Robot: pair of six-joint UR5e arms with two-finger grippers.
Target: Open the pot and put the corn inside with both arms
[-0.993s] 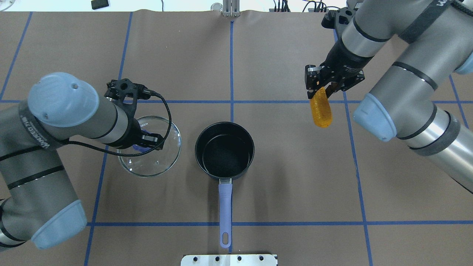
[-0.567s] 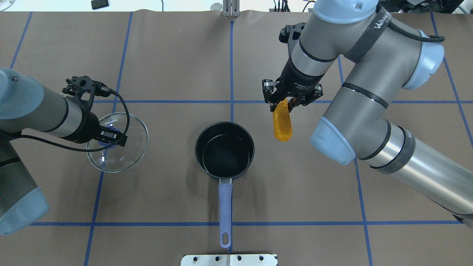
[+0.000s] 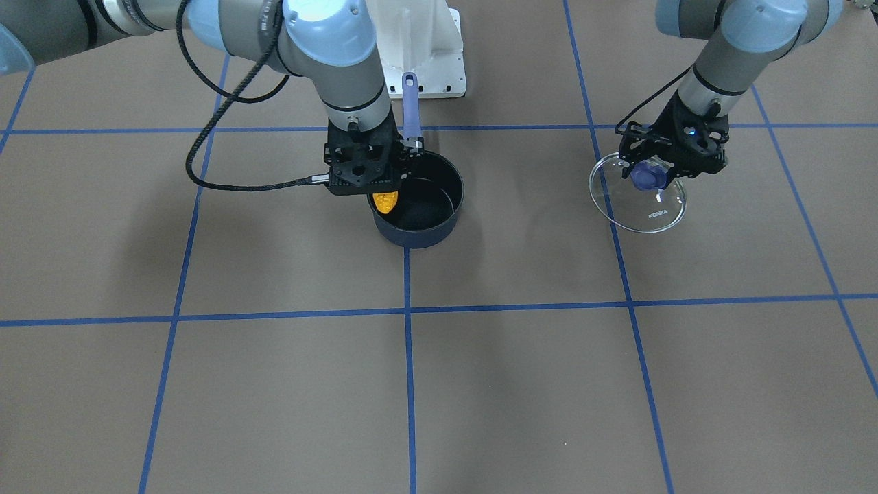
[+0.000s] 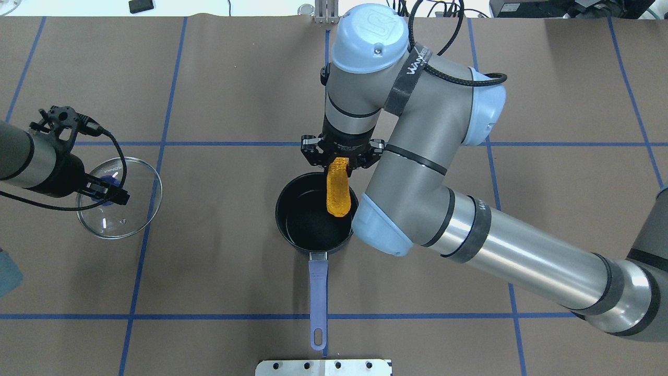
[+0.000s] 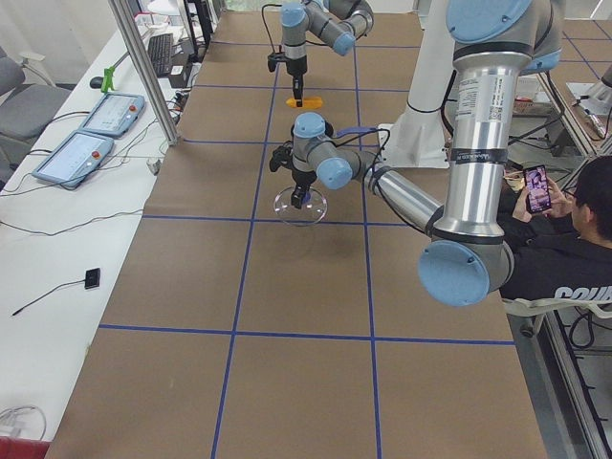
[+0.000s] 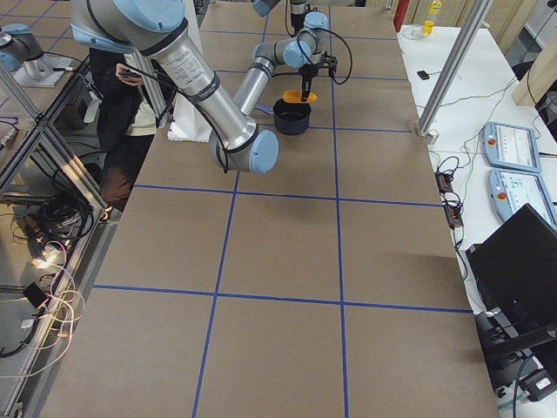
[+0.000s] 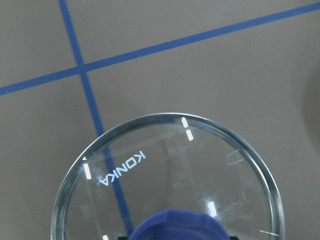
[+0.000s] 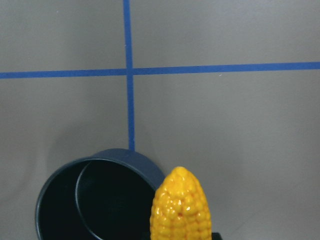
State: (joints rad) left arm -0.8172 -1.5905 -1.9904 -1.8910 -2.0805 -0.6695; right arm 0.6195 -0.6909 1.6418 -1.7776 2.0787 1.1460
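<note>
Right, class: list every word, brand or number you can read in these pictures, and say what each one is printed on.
"KONKA": on the glass lid.
"WAN...": on the black strap around the right arm; the rest is hidden.
White lettering on the operator's dark top: cut off, unreadable.
No numbers can be read.

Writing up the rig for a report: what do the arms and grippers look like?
The left arm and right arm are grey tubes with light-blue joint caps; the right has a white-lettered black strap. The left gripper and right gripper are black, with black cables.
</note>
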